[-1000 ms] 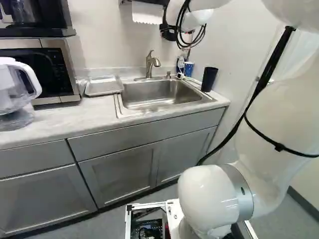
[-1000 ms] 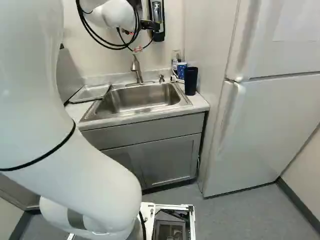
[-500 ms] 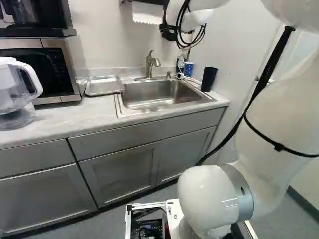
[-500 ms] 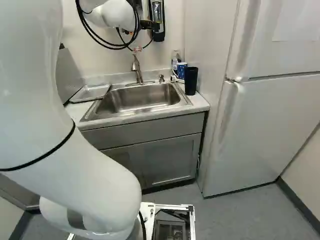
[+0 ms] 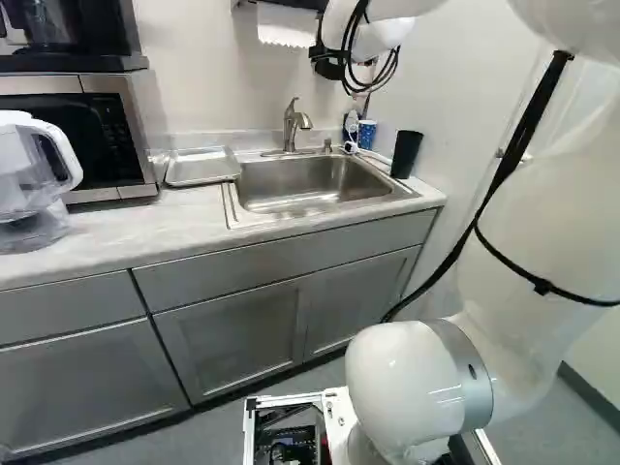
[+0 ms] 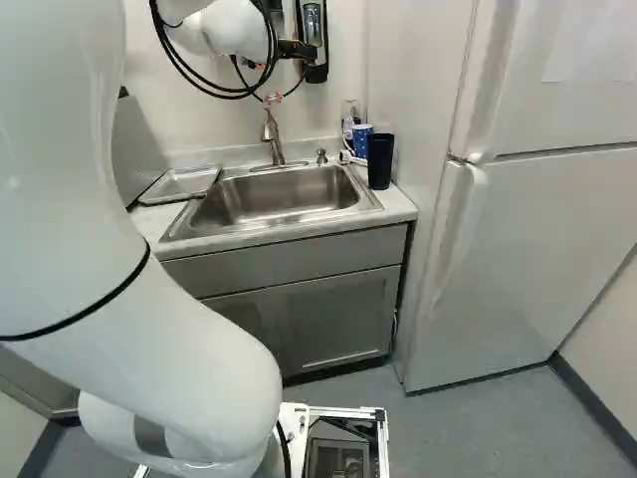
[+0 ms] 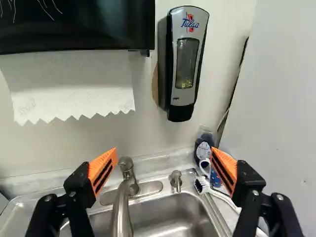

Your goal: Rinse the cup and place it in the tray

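Blue cup [image 6: 361,139]: no shift seen since the earlier frames, arm likewise. Stands on tabletop [image 5: 107,228], far right, beyond sink [image 5: 300,184], near dark tumbler [image 5: 406,155]. Claw [image 6: 296,50] released, fingers wide. Tray [image 5: 201,167] left of sink. Basin open above; faucet [image 5: 291,126] at far edge. Wrist view: cup mostly behind orange pad [image 7: 224,170], seemingly.

The short cup [image 6: 362,135] is blue flecked white, the tall cup [image 6: 380,163] black.
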